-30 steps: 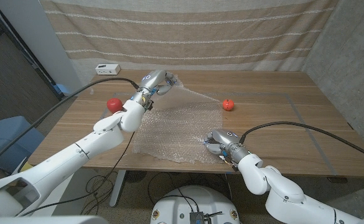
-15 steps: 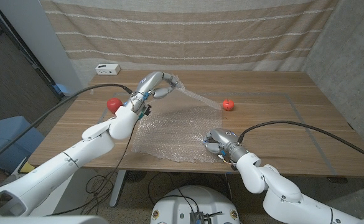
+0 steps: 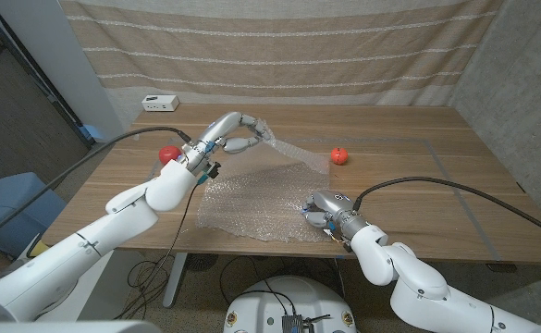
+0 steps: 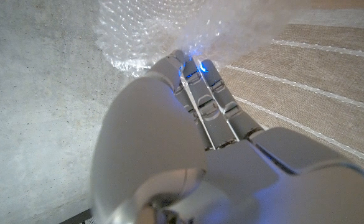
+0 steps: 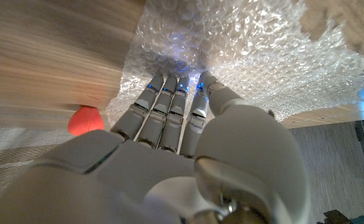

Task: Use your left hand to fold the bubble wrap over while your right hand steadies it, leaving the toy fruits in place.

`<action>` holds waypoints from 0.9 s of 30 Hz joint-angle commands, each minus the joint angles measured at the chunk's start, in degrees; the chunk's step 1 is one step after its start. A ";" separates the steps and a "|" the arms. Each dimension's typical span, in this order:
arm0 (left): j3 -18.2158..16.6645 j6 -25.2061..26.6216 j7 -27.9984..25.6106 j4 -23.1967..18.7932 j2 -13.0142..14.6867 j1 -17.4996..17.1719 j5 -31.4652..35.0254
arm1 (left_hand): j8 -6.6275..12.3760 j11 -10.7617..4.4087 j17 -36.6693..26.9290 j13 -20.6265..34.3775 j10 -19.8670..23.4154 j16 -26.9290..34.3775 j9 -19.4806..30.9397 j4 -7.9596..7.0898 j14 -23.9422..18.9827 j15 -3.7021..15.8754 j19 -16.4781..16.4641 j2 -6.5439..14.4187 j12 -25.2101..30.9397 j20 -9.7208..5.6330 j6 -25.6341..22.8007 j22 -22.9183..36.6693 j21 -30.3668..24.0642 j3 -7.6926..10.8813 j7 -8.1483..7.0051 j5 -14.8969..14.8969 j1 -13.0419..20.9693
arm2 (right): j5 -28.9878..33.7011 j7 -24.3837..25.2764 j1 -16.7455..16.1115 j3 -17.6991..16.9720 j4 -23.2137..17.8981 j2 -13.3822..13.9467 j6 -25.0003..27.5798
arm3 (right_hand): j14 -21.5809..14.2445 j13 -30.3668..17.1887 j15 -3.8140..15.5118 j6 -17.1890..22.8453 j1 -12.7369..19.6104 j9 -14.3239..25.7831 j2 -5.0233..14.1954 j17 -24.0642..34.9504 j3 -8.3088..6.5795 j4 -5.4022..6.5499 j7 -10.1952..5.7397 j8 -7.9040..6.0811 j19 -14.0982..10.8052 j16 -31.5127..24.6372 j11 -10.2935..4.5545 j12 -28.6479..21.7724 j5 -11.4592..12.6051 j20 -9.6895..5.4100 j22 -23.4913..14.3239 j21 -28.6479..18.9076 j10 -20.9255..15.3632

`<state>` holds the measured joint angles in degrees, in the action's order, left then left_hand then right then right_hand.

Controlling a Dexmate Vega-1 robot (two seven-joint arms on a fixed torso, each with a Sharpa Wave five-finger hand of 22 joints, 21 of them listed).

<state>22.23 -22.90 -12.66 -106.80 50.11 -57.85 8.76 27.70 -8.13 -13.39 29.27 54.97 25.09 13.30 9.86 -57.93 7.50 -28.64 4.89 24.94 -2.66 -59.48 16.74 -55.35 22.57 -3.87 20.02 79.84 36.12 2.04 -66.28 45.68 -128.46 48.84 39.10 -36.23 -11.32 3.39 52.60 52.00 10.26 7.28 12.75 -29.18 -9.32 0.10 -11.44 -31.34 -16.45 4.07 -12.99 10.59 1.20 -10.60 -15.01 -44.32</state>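
The left robot hand [image 3: 236, 132] pinches the far corner of the bubble wrap [image 3: 261, 199] and holds it above the surface [image 3: 418, 185]. The fold must travel toward the right robot hand [image 3: 325, 209], which presses the near edge.

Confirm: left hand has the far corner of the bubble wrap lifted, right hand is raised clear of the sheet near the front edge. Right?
Not quite. The right hand is not raised: the head view shows it pressing down on the bubble wrap near the front edge. The left hand does have the far corner lifted.
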 commanded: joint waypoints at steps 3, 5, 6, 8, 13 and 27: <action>-3.37 1.58 18.42 -3.27 6.54 -0.55 -15.61 | 0.38 0.12 -11.96 0.64 0.67 -0.66 0.51 0.00 -1.62 6.08 0.81 -0.82 0.31 -0.24 -0.31 -0.28 -1.03 0.43 0.22 0.86 0.08 | 0.39 -2.15 0.99 0.41 0.18 0.71 1.89 | -0.54 -0.25 1.30 0.58 -0.58 0.17 0.10 -0.05 -0.13 0.11 0.10 0.23 -0.56 0.25 -0.11 -0.03 0.01 0.11 -0.12 -0.03 -0.66; -3.77 2.94 20.57 -3.89 7.78 -0.40 -17.11 | 0.41 0.20 -11.94 0.79 0.61 -0.89 0.62 -0.06 -1.42 6.00 1.02 -0.83 0.28 -0.22 -0.27 -0.41 -1.18 0.48 0.17 1.03 0.00 | 0.51 -2.34 1.16 0.51 0.22 0.75 2.10 | -0.55 -0.25 1.31 0.65 -0.60 0.17 0.12 -0.10 -0.20 0.11 0.14 0.22 -0.59 0.32 -0.06 -0.01 0.02 0.07 -0.12 -0.03 -0.68; -3.97 3.55 21.78 -4.08 8.39 -0.28 -18.19 | 0.39 0.23 -12.00 0.88 0.37 -0.96 0.70 -0.12 -1.29 5.98 1.29 -0.90 0.18 -0.10 -0.10 -0.48 -1.23 0.40 0.30 1.09 -0.12 | 0.47 -2.47 1.25 0.53 0.24 0.85 2.03 | -0.56 -0.25 1.30 0.67 -0.63 0.17 0.09 -0.11 -0.20 0.11 0.18 0.23 -0.59 0.34 -0.08 0.01 0.01 0.05 -0.12 -0.03 -0.66; -4.57 4.45 23.60 -4.50 9.62 -0.35 -19.91 | 0.25 0.26 -12.26 1.13 0.23 -1.18 0.74 -0.13 -0.67 5.95 1.99 -0.82 0.12 0.14 0.25 -0.67 -1.34 0.36 0.39 1.27 -0.08 | 0.65 -2.60 1.41 0.64 0.21 0.89 2.21 | -0.57 -0.25 1.30 0.64 -0.63 0.17 0.10 -0.13 -0.23 0.11 0.18 0.25 -0.63 0.37 -0.01 0.02 0.02 0.03 -0.12 -0.04 -0.68; -8.32 6.55 23.08 -7.57 13.31 -3.48 -20.52 | -0.02 0.25 -13.39 1.82 -0.61 -1.21 0.99 -0.39 0.35 5.78 2.77 0.25 -0.24 0.47 1.22 -1.18 -2.11 0.29 0.47 1.60 0.01 | 0.81 -3.29 1.93 0.76 0.16 1.06 2.51 | -0.53 -0.26 1.35 0.73 -0.65 0.18 0.12 -0.11 -0.24 0.08 0.24 0.26 -0.61 0.45 0.21 0.07 0.00 -0.02 -0.11 -0.01 -0.77; -24.75 6.14 24.71 -11.80 18.79 -19.48 -26.64 | -0.10 0.26 -14.61 2.85 -1.88 -1.16 1.56 -0.31 0.57 5.81 3.19 0.70 -0.93 0.00 2.34 -2.14 -3.59 0.22 0.33 1.94 -0.02 | 1.20 -5.23 3.92 1.43 0.89 0.91 2.60 | -0.73 -0.26 1.31 0.82 -0.62 0.17 0.19 -0.10 -0.35 -0.01 0.20 0.33 -0.68 0.53 -0.01 0.20 0.00 -0.10 -0.11 0.02 -0.87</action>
<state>10.99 -18.08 9.17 -114.38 63.51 -64.65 -13.67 27.75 -7.92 -20.21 31.76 53.47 23.74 14.53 9.86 -57.11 8.33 -25.77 4.94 24.33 -2.65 -57.58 14.62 -58.35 22.57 -3.46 21.46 79.56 36.97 -1.51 -63.66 46.63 -128.09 49.79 41.57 -36.23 -11.37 3.39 52.81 51.73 10.26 7.55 12.52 -29.18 -9.32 0.30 -11.22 -31.43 -16.07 3.80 -12.76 10.59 1.12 -10.60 -15.01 -44.65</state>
